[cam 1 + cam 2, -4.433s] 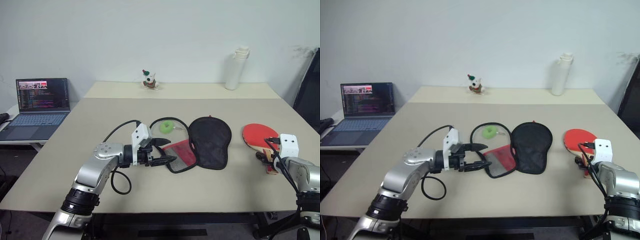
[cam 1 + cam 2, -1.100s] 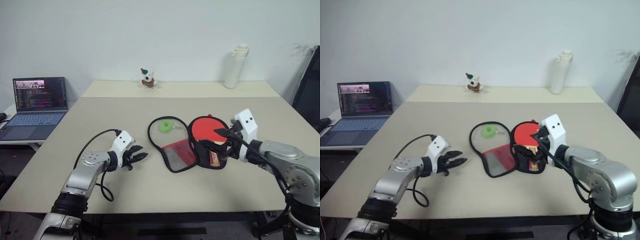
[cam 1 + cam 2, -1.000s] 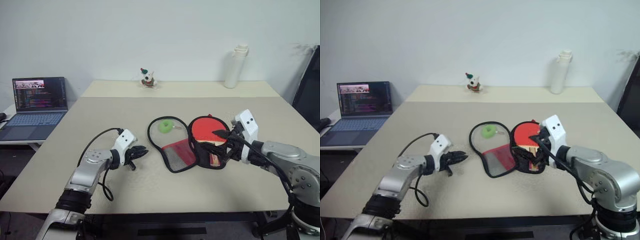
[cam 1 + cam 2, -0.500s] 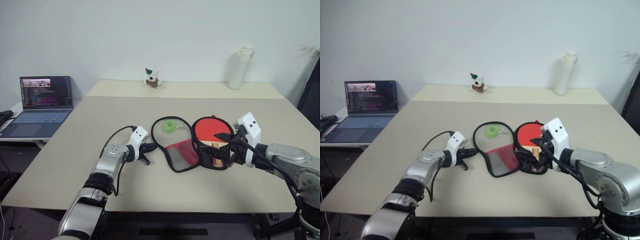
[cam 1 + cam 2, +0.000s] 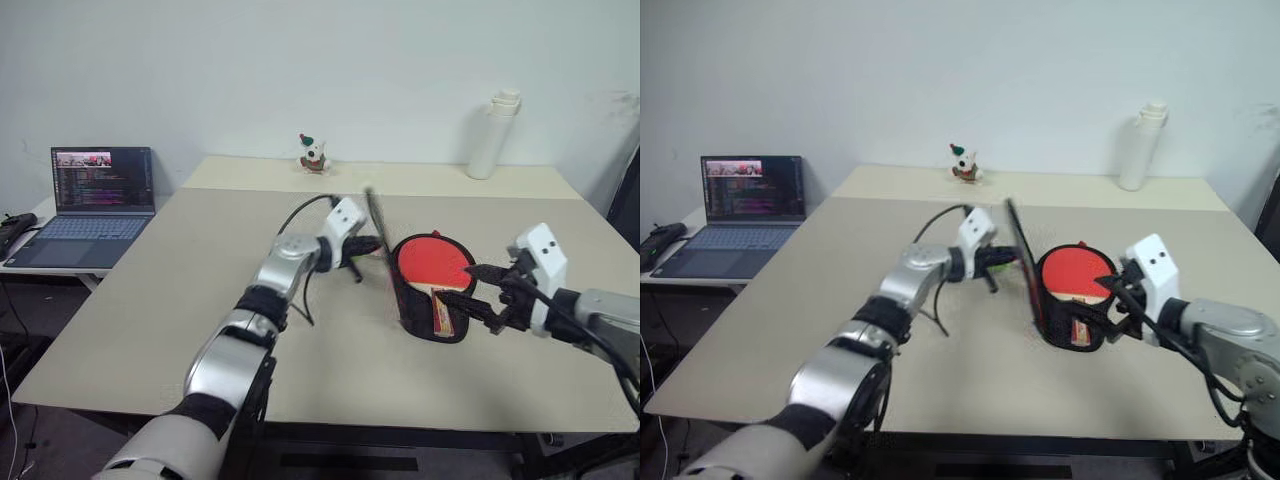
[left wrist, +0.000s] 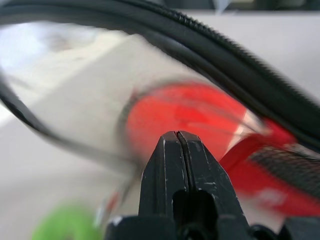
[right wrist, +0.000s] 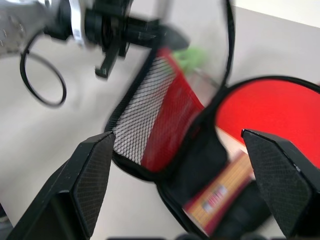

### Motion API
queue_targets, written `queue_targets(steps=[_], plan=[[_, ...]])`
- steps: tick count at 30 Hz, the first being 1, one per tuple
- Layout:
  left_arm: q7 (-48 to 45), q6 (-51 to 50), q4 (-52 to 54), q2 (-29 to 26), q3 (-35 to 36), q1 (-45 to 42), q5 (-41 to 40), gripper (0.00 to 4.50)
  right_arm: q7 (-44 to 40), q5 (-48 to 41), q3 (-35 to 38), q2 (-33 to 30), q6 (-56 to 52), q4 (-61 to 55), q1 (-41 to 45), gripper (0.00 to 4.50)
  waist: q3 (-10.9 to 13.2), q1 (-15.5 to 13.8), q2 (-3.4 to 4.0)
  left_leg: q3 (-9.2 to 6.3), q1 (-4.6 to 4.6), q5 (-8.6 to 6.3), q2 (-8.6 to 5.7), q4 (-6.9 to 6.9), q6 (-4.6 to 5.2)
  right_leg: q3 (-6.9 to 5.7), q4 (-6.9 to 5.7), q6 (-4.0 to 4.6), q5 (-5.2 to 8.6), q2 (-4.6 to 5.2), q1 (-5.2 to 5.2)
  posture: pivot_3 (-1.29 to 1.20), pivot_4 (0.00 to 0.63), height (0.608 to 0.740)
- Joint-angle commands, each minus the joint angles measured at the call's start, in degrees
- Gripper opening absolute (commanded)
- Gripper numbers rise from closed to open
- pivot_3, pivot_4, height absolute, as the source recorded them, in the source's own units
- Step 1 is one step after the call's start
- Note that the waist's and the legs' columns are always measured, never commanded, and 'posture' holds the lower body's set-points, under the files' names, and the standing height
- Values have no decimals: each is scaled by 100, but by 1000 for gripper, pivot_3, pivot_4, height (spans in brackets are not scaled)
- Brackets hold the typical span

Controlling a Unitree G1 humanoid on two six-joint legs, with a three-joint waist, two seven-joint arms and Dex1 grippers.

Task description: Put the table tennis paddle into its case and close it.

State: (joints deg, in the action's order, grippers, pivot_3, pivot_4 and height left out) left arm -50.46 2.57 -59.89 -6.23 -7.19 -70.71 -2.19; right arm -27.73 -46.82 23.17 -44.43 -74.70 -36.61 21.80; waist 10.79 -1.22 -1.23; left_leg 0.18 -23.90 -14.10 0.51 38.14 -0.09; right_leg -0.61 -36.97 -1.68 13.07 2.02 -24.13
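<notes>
The round red rubber-faced paddle (image 5: 436,267) lay inside the black fabric case (image 5: 405,300); the left claw (image 5: 372,243), closed and pushing against its lid, stood it upright; the right claw (image 5: 478,293) gaped empty; zipping remained.

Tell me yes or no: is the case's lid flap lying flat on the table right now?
No, the case has its flap standing nearly upright beside the table tennis paddle, raised by the left gripper.

Beige table (image 5: 150,320) bears case (image 5: 420,325), bottle (image 5: 494,135), figurine (image 5: 315,154).
</notes>
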Motion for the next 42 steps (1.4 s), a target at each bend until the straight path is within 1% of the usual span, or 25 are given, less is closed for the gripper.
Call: queue_targets(steps=[1, 4, 7, 10, 14, 17, 20, 22, 26, 30, 35, 39, 42], plan=[[202, 314, -455, 386, 58, -506, 82, 22, -79, -16, 567, -390, 62, -20, -209, 4439, 0, 5, 0, 1, 0, 0, 0, 0, 0, 0, 0, -6, 4, 0, 0, 0, 150, 740], [463, 456, -816, 627, 98, -743, 169, 22, -64, 106, 857, -620, 131, 173, -406, 4439, 1, 33, -1, 5, 2, 0, -1, -1, 0, 2, -1, -11, 7, -3, -1, 0, 150, 740], [493, 535, -940, 646, 158, -769, 186, 22, -8, 118, 903, -630, 177, 270, -505, 4439, 0, 98, 0, 5, 7, 0, 2, -1, 1, 4, -3, -16, 10, -14, -1, 0, 150, 740], [366, 606, -939, 488, 158, -622, 236, 22, 94, 209, 750, -518, 286, 385, -589, 4439, 0, 135, 0, 3, 11, 0, 4, -1, 0, 6, -10, -15, 9, -28, -2, 0, 150, 740], [-20, 565, -645, 109, 367, -334, 16, 22, 262, 408, 246, -252, 540, 730, -419, 4439, -1, 165, 3, 1, 17, 0, 8, -1, 0, 12, -11, -8, 6, -42, -2, 0, 150, 740], [-478, 451, -177, -214, 480, 62, -157, 3, 391, 664, -159, -26, 793, 1159, -177, 4470, -2, 194, 5, 0, 23, 0, 17, -3, 0, 19, -12, -2, 2, -51, -2, 0, 150, 740], [-812, 128, 621, -588, 488, 651, -286, 3, 412, 932, -540, 173, 1058, 1712, 64, 4470, -2, 195, 7, 0, 23, 0, 18, -3, 0, 21, -13, 13, -6, -52, -3, 0, 150, 740], [-1030, -254, 1507, -908, 499, 1235, -431, 3, 491, 1184, -820, 365, 1268, 2263, 334, 4470, -2, 187, 7, -1, 19, 0, 21, -2, 0, 20, -12, 27, -14, -50, -5, 0, 150, 740], [-1172, -1532, 3765, -1392, 606, 2436, -1015, 3, 384, 1724, -1340, 633, 1840, 3516, 872, 4470, -2, 234, 7, -5, 20, 1, 32, -3, -1, 27, -14, 29, -16, -42, -5, 0, 150, 740], [-975, -2333, 5101, -1618, 620, 3079, -1320, 3, 155, 2085, -1645, 776, 2272, 4436, 1210, 4470, -2, 173, 8, -4, 15, 2, 31, 3, -2, 18, -17, 29, -16, -30, -4, 0, 150, 740], [-701, -2765, 5713, -1715, 584, 3378, -1480, 3, -82, 2439, -1901, 942, 2668, 5293, 1540, 4470, -3, 138, 8, -2, 20, 2, 23, 10, -2, 20, -18, 26, -18, -23, 3, 0, 150, 740], [-597, -2862, 5876, -1750, 549, 3474, -1500, 3, -282, 2620, -2057, 1010, 2724, 5763, 1633, 4470, -3, 142, 8, 1, 21, 2, 25, 8, -2, 19, -18, 27, -18, -26, 2, 0, 150, 740], [-564, -2873, 5899, -1774, 542, 3487, -1511, 3, -398, 2671, -2064, 1051, 2649, 5895, 1666, 4470, -4, 145, 9, 1, 23, 2, 25, 8, -2, 20, -19, 27, -18, -26, 2, 0, 150, 740]])
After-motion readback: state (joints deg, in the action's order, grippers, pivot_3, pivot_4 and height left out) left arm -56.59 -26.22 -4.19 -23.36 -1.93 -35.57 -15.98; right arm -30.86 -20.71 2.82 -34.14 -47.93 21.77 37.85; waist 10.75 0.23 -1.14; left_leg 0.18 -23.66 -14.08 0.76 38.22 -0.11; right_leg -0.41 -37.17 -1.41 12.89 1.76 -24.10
